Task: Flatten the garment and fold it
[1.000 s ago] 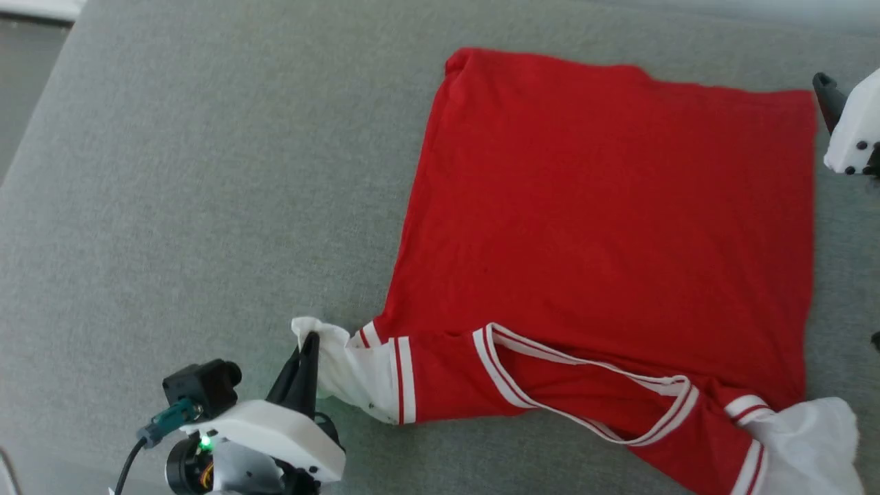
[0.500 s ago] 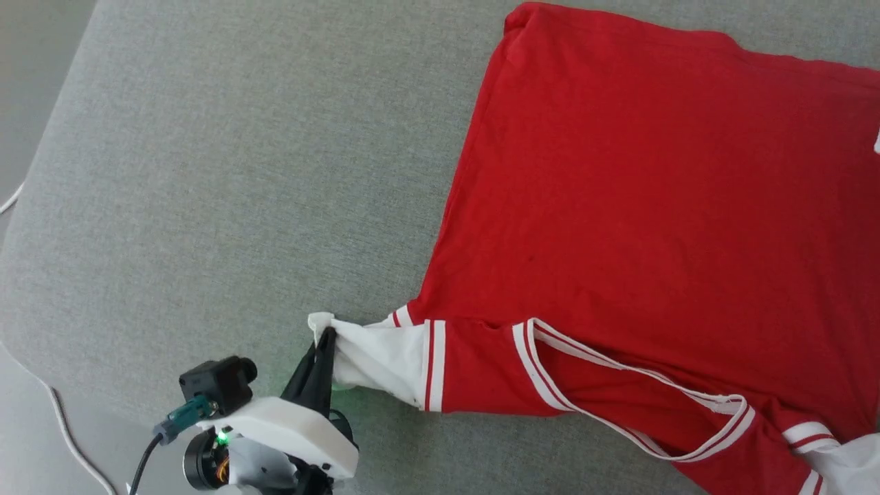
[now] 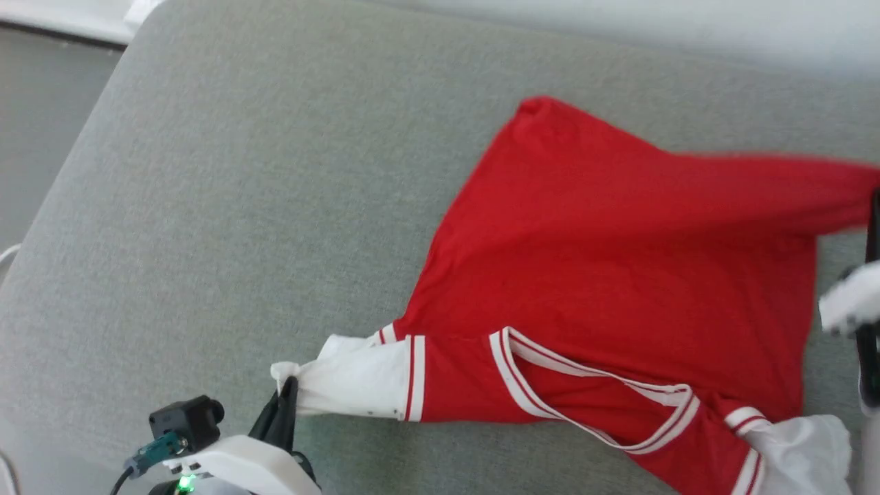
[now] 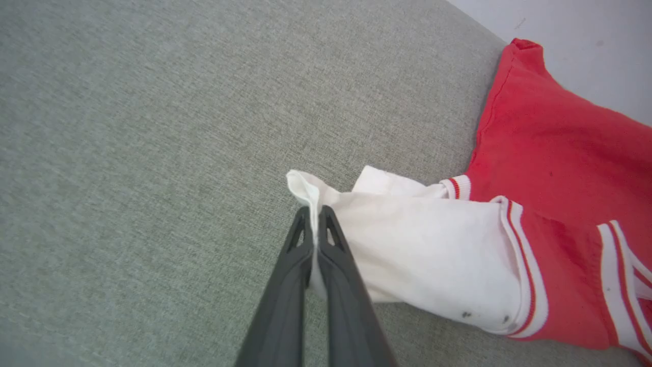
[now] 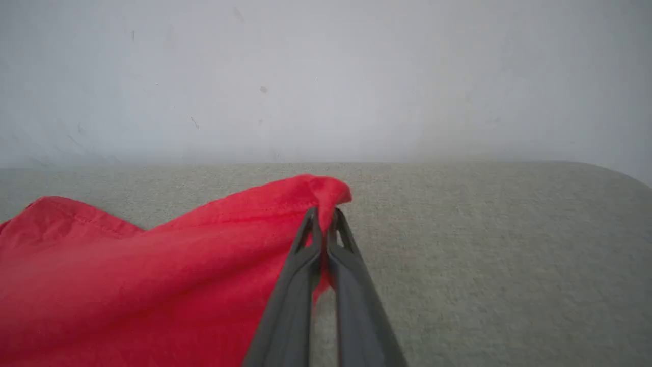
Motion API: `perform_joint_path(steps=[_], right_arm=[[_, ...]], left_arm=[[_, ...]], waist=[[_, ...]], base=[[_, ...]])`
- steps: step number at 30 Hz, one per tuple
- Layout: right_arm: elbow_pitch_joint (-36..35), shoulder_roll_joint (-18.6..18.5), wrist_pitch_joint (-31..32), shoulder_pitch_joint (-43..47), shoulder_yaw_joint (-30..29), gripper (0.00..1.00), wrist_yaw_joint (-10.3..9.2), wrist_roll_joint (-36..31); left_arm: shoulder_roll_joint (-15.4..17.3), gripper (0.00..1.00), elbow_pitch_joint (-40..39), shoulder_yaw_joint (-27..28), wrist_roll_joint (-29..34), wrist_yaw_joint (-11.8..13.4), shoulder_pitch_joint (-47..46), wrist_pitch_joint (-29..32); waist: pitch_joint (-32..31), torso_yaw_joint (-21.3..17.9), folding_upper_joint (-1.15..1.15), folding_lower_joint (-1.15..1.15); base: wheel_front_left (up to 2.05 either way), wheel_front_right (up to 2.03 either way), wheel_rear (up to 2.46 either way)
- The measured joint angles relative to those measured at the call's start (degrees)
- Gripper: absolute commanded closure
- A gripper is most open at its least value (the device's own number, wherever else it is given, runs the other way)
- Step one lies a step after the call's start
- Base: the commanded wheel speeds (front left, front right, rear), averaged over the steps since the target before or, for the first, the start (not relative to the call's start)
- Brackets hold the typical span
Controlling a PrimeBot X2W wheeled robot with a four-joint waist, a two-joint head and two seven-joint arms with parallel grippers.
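The garment (image 3: 619,254), a red T-shirt with white sleeves and red-and-white striped trim, lies plain side up on the grey padded surface (image 3: 240,192); its lettering is hidden. My left gripper (image 3: 287,386) is shut on the tip of the white sleeve (image 4: 417,239), seen up close in the left wrist view with the left gripper (image 4: 317,210) pinching the cloth. My right gripper (image 5: 323,211) is shut on a red hem corner (image 5: 326,191), lifted off the surface. In the head view that corner (image 3: 852,185) is pulled up at the right edge.
The other white sleeve (image 3: 804,450) lies bunched at the lower right. A pale wall (image 5: 326,76) rises behind the grey surface. The surface's left edge (image 3: 62,179) drops to a darker floor. Bare grey surface stretches left of the shirt.
The camera shifted. The right gripper has taken the far right hem corner and lifted it, so the red body now slopes and creases. The left gripper stays shut on the sleeve tip.
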Motion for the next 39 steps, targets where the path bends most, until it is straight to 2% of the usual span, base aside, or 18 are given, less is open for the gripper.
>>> perform_joint_path(steps=[4, 9, 15, 22, 25, 26, 27, 28, 29, 31, 35, 39], right_arm=[[-5.33, 2.44, -0.54, 9.35, -3.05, 1.00, 0.00, -1.74], [-10.55, 5.15, 4.57, 19.00, -6.84, 1.00, 0.05, -1.35], [-9.76, 5.45, 16.18, 25.20, -8.77, 1.00, 0.07, 3.03], [-7.90, 5.28, 31.66, 26.98, -8.82, 1.00, 0.07, 4.89], [-8.13, 4.83, 35.95, 27.00, -8.67, 0.98, 0.07, 6.39], [-8.80, 4.80, 36.17, 27.13, -8.44, 0.62, 0.05, 6.45], [-9.43, 4.85, 35.99, 27.22, -8.20, 0.34, 0.03, 6.51], [-10.13, 4.88, 34.97, 27.28, -7.93, 0.14, -0.02, 6.82], [-11.14, 4.98, 33.18, 27.26, -7.26, 0.00, -0.02, 6.95], [-13.50, 5.26, 28.07, 26.43, -5.16, 0.00, -0.02, 7.65], [-18.49, 5.33, 16.63, 22.18, 2.91, 0.00, -0.02, 5.78], [-18.48, 3.90, 10.76, 16.42, 11.22, 0.00, -0.01, 3.75]], left_arm=[[0.93, 1.00, -1.24, 0.69, 0.00, 1.01, 1.80, 0.89], [1.54, 1.00, -2.46, 1.33, -0.58, 1.35, 3.90, 1.71], [2.55, 1.00, -3.83, 2.20, -0.58, 2.33, 5.71, 2.58], [3.08, 1.00, -4.92, 2.00, -0.58, 2.83, 5.97, 3.47], [3.08, 1.00, -5.22, 1.58, -0.58, 2.83, 5.96, 3.53], [3.08, 1.00, -5.26, 1.49, -0.58, 2.83, 5.95, 3.54], [3.07, 1.00, -5.27, 1.41, -0.58, 2.83, 5.95, 3.54], [3.07, 1.00, -5.28, 1.35, -0.58, 2.83, 5.95, 3.54], [3.07, 1.00, -5.30, 1.29, -0.58, 2.83, 5.92, 3.54], [3.04, 1.00, -5.37, 1.15, -0.58, 2.83, 5.89, 3.54], [3.00, 1.00, -5.37, 0.87, -0.58, 2.83, 5.70, 3.53], [2.87, 1.00, -5.36, 0.51, -0.58, 2.82, 5.30, 3.47]], waist=[[-3.30, -1.98, 0.00, 0.00], [-6.29, -5.20, 0.00, -0.01], [-8.93, -9.11, 0.00, 0.00], [-10.87, -12.34, 0.00, 0.01], [-11.16, -12.67, 0.00, 0.00], [-11.11, -12.61, 0.00, 0.00], [-11.00, -12.50, 0.00, 0.01], [-10.87, -12.37, 0.00, 0.01], [-10.75, -12.21, 0.00, 0.02], [-10.47, -11.88, 0.00, 0.02], [-9.82, -11.20, 0.00, 0.02], [-8.92, -10.50, 0.00, 0.02]], base=[[0.00, 0.00, 0.00], [0.00, 0.00, 0.00], [0.00, 0.00, 0.00], [0.00, 0.00, 0.00], [0.00, 0.00, 0.00], [0.00, 0.00, 0.00], [0.00, 0.00, 0.00], [0.00, 0.00, 0.00], [0.00, 0.00, 0.00], [0.00, 0.00, 0.00], [0.00, 0.00, 0.00], [0.00, 0.00, 0.00]])
